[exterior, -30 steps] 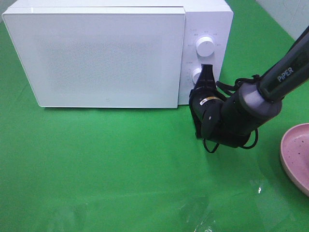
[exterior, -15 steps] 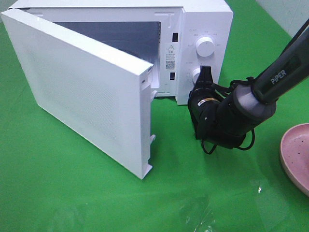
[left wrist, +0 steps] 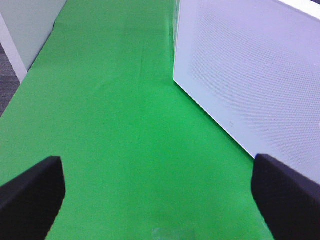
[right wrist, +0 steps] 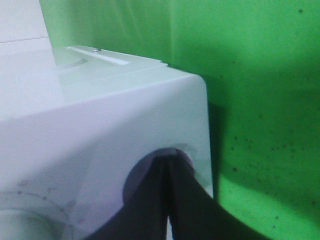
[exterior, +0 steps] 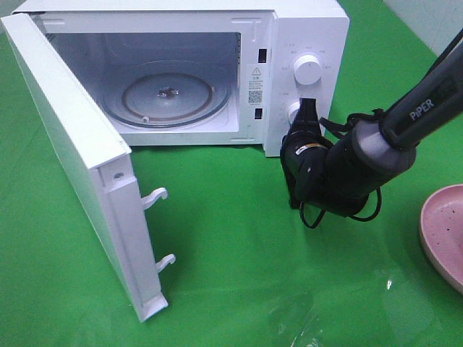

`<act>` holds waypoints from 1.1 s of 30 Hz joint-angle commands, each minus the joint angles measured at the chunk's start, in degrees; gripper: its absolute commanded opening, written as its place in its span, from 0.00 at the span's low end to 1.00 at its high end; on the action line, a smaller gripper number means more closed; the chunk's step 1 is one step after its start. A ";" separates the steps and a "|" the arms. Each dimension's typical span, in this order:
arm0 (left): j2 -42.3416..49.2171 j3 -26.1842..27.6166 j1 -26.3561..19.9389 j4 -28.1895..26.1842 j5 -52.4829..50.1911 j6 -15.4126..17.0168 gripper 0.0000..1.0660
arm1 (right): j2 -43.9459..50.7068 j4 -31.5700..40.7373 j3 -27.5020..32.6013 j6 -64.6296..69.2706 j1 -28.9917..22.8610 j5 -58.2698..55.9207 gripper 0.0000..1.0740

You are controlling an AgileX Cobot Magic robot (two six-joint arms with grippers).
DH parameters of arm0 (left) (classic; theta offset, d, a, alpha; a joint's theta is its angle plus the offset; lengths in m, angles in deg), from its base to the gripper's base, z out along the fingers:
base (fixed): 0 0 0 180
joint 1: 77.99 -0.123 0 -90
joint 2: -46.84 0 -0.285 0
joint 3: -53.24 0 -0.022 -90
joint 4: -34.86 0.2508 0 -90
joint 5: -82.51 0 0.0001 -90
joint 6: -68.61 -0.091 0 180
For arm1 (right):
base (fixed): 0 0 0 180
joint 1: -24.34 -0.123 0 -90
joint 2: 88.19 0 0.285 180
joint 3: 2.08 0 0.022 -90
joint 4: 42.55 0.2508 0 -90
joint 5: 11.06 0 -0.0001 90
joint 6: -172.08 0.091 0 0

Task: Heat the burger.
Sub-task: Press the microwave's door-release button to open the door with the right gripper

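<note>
**Microwave door now wide open**

A second ago the door (exterior: pixel 72 166) of the microwave (exterior: pixel 307 32) sat flush shut. Now you see it swung wide on its left hinge, baring the glass turntable (exterior: pixel 168 94) inside the cavity. Your right gripper (exterior: pixel 307 108) has stayed at the lower knob (exterior: pixel 293 113) on the microwave's control panel, its fingers pressed together with the tips at the knob. Your left gripper (left wrist: pixel 159 192) hangs over the green cloth (exterior: pixel 253 275) off the door's outer face, jaws spread wide and empty. The pink plate (exterior: pixel 443 231) lies well off to the microwave's right. The burger shows in no view, so you cannot tell where it is.
</note>
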 commanded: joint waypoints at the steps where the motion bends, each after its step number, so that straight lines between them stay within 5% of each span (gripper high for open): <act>1: 0.92 -0.17 0.29 -0.46 -0.63 0.11 0.87 | 3.44 -3.67 -0.80 0.34 1.49 9.68 0.03; 20: 0.92 -0.17 0.29 -0.46 -0.63 0.11 0.87 | 12.72 -9.80 8.19 -0.52 1.43 -5.44 0.04; 33: 0.92 -0.17 0.29 -0.46 -0.63 0.11 0.87 | 21.49 -18.39 11.29 -15.64 1.43 -21.26 0.07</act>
